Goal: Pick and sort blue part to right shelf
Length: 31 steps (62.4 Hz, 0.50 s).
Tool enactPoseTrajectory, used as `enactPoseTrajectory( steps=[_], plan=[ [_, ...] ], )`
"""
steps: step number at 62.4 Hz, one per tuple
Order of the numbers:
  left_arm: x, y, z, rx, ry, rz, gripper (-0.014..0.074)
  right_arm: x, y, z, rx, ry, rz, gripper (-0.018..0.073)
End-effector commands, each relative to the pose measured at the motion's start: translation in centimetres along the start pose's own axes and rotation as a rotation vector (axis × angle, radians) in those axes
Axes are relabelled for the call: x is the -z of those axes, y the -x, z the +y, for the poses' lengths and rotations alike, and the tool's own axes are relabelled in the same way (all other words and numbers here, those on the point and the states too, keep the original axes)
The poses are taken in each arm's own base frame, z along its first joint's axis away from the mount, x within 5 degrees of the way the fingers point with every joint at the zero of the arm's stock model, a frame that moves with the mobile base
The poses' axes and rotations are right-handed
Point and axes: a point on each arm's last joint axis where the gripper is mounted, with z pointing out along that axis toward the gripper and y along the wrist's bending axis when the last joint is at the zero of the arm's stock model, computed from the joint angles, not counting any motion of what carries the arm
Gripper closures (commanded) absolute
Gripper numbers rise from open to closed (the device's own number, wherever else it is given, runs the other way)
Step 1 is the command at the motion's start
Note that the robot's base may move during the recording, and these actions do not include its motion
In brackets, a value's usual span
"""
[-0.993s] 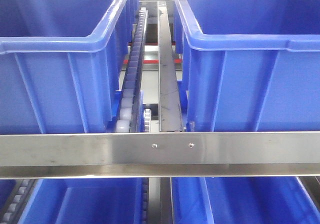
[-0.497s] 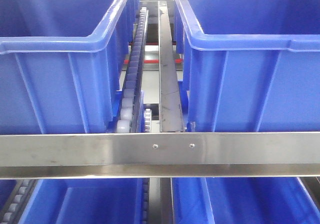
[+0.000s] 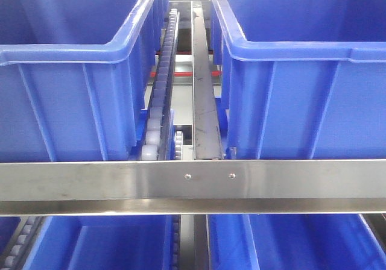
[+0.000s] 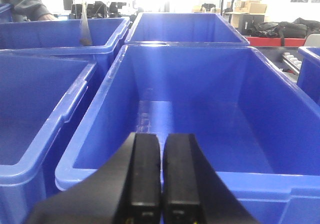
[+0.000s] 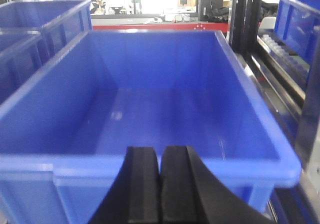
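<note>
- Steel front rail (image 3: pixel 193 182) of the right shelf (image 3: pixel 202 101): flat, brushed, two small rivets near mid-length, spanning the front view edge to edge
- Roller track (image 3: pixel 158 101) of white plastic wheels running back from the rail, beside a plain steel divider strip (image 3: pixel 202 113)
- Deep blue plastic bins, smooth and glossy, rolled rims, ribbed outer walls: left bin (image 3: pixel 66 71) and right bin (image 3: pixel 301 77) on the upper level either side of the track, more bins on the level under the rail
- Left gripper (image 4: pixel 161 174): matte black fingers slightly apart, nothing between them, poised at the near rim of a rectangular bin (image 4: pixel 190 114) with a bare floor
- Right gripper (image 5: pixel 160 184): black fingers closed flat on each other, holding nothing, at the near rim of another bin (image 5: pixel 150 109), floor bare and slightly scuffed
- Blue part: not visible in any view, so position relative to either gripper cannot be told
</note>
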Motion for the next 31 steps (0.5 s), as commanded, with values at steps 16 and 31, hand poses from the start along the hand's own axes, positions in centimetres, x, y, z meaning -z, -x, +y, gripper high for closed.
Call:
enactPoseTrajectory(
  steps=[16,31],
  plan=[
    [0.0,1.6,0.0,0.01,-0.002,-0.096,0.0473,1.9,-2.5,-0.3,-0.096,0.004,-0.146,0.0529],
    [0.0,1.6,0.0,0.01,-0.002,-0.096,0.0473,2.4,-3.0,-0.3,0.021,-0.002,-0.169,0.0529]
  ],
)
